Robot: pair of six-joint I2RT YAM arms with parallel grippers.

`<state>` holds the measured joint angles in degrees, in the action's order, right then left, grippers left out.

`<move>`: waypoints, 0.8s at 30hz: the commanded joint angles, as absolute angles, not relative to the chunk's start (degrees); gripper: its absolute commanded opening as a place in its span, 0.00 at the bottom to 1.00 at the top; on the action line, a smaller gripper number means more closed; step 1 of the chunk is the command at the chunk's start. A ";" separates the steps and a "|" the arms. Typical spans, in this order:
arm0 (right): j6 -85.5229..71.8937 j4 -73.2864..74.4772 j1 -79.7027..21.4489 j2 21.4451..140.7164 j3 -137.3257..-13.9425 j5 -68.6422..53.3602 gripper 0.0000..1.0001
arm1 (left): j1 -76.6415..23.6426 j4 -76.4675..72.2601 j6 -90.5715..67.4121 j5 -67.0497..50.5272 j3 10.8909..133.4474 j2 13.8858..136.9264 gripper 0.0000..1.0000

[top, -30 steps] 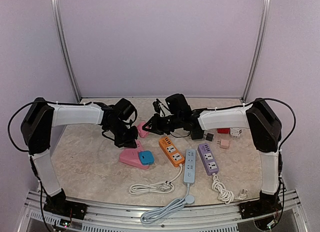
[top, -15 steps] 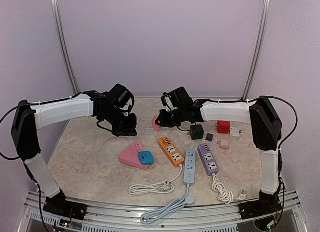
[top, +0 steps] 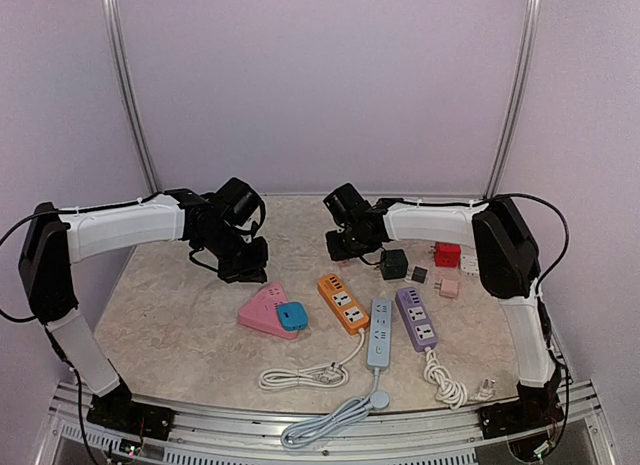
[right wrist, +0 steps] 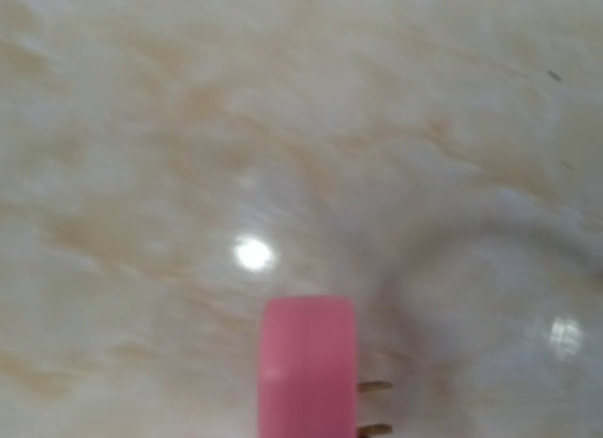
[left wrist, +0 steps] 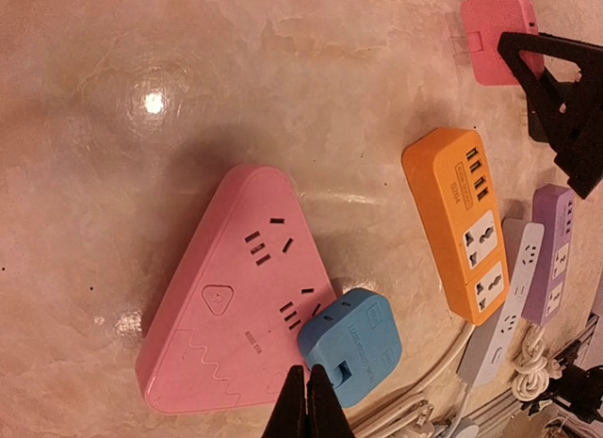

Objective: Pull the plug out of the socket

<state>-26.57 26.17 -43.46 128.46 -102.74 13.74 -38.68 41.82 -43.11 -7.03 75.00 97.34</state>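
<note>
Table: a pale marbled top carries everything. Both arms reach in from the near edge.
Right claw: clenched on a pink plug and low over bare table towards the far edge, likely to carry the plug away from the sockets.
Left claw: clenched tight with nothing in it. It hovers above the pink triangular socket, perhaps ready to steady it.
Power strips: orange strip, white strip and purple strip lie side by side near the near edge. Every outlet that shows is empty.
Pink triangular socket: lies flat just left of the orange strip. It holds one thing, the blue plug.
Blue plug: seated in the socket's corner nearest the orange strip.
Pink plug: likely the task's plug. Its two metal prongs are bare, so it is free of any socket.
</note>
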 commanded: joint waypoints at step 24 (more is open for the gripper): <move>-24.59 29.51 -43.01 130.47 -102.63 17.16 0.35 | -38.64 41.41 -43.41 -7.10 73.99 97.44 0.02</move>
